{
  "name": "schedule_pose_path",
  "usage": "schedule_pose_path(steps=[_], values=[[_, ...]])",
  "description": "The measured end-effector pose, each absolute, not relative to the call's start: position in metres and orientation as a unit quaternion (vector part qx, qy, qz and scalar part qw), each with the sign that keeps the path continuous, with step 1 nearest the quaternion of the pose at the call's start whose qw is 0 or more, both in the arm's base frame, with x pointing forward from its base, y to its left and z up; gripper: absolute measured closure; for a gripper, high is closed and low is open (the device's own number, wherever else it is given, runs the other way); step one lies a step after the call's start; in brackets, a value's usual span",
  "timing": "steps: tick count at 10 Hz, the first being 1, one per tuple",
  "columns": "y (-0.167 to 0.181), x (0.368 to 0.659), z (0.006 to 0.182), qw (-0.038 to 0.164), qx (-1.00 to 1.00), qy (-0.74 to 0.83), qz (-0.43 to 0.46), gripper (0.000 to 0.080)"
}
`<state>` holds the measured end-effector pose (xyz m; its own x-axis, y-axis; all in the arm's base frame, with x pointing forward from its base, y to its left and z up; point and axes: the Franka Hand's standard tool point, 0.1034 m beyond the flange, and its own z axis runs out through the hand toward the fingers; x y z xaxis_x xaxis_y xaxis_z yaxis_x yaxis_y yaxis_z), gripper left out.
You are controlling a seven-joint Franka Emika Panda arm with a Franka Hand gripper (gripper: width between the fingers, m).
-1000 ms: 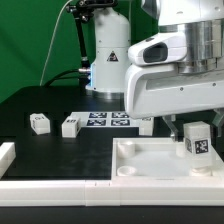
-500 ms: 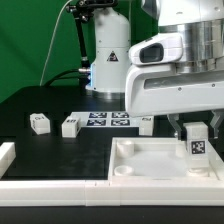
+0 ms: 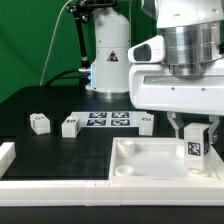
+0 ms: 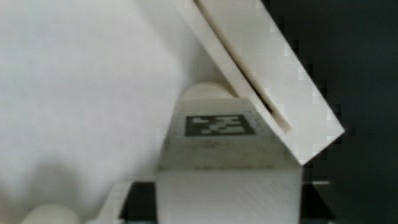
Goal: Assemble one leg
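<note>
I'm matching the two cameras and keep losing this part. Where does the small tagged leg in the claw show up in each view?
Exterior view: the leg is upright between the fingers of the claw, low at the exterior view's right, over the tray.
Wrist view: the leg is close to the camera near the picture's middle, with its tag facing the lens.
Shared landmark: the tray's raised white rim.
</note>
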<state>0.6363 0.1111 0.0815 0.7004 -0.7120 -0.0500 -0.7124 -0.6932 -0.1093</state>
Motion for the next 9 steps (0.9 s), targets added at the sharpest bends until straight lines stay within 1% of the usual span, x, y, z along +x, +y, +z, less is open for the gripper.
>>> schedule_pose_path(steps=[2, 5, 6, 8, 9], values=[[0.1086, 0.6365, 0.0816, 0.061, -0.882, 0.468, 0.009, 0.0509], [0.1023, 0.6390, 0.0817, 0.064, -0.857, 0.511, 0.023, 0.0509], [0.1025, 0.6387, 0.0810, 0.068, -0.837, 0.542, 0.031, 0.0509], [0.1049, 0.6383, 0.0810, 0.067, -0.819, 0.569, 0.034, 0.0509], [0.1059, 0.6382, 0.0809, 0.068, -0.825, 0.561, 0.033, 0.0459]])
